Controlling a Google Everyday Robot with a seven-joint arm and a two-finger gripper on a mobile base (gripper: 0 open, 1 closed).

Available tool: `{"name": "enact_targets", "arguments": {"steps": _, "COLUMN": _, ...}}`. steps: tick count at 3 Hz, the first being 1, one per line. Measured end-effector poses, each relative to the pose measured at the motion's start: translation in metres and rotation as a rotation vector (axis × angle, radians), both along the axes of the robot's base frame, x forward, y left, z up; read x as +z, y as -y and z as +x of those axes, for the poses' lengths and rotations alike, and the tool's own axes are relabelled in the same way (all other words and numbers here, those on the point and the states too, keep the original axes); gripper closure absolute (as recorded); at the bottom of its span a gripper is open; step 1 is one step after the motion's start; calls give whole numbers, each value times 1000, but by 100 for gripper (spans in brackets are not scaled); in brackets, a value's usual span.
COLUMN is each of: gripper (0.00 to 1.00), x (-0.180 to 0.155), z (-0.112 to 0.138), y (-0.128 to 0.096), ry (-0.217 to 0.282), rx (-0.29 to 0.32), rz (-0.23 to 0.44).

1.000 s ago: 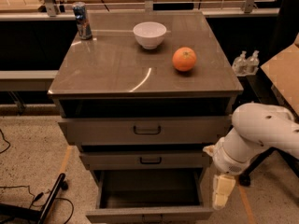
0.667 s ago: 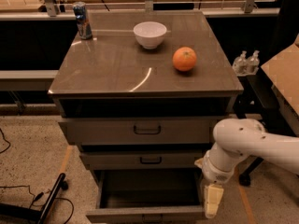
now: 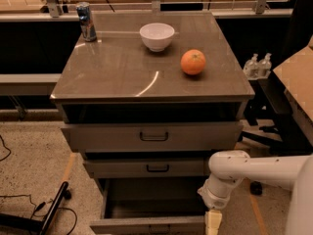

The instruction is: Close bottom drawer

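The bottom drawer [image 3: 146,224] of the grey cabinet is pulled far out, its inside dark and its front panel at the lower edge of the camera view. Its small dark handle barely shows at the bottom edge. My white arm comes in from the right, and the gripper [image 3: 212,223] points down at the right end of the drawer's front panel, partly cut off by the frame edge. The middle drawer [image 3: 157,168] and the top drawer [image 3: 154,136] above it are pushed in.
On the cabinet top [image 3: 112,72] stand a white bowl [image 3: 157,35], an orange [image 3: 193,62] and a can [image 3: 86,21]. A dark stand with cables [image 3: 46,217] lies on the floor at the left. A chair and bottles [image 3: 258,65] are at the right.
My arm has swung left and down, bringing the gripper from beside the cabinet to the right end of the bottom drawer's front. The drawer has not visibly moved.
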State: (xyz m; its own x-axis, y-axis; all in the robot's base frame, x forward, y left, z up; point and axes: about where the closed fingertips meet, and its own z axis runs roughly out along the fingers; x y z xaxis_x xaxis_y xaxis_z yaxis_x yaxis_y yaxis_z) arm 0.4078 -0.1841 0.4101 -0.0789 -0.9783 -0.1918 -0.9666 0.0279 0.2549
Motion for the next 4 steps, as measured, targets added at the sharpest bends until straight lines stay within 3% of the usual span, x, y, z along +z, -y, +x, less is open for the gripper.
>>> {"name": "enact_targets", "arguments": {"steps": 2, "gripper": 0, "x": -22, "z": -10, "y": -6, "ry": -21, "rx": 13, "rz": 6}}
{"name": "enact_targets", "arguments": {"steps": 4, "gripper": 0, "x": -88, "z": -23, "y": -8, "ry": -57, "rx": 39, "rz": 153}}
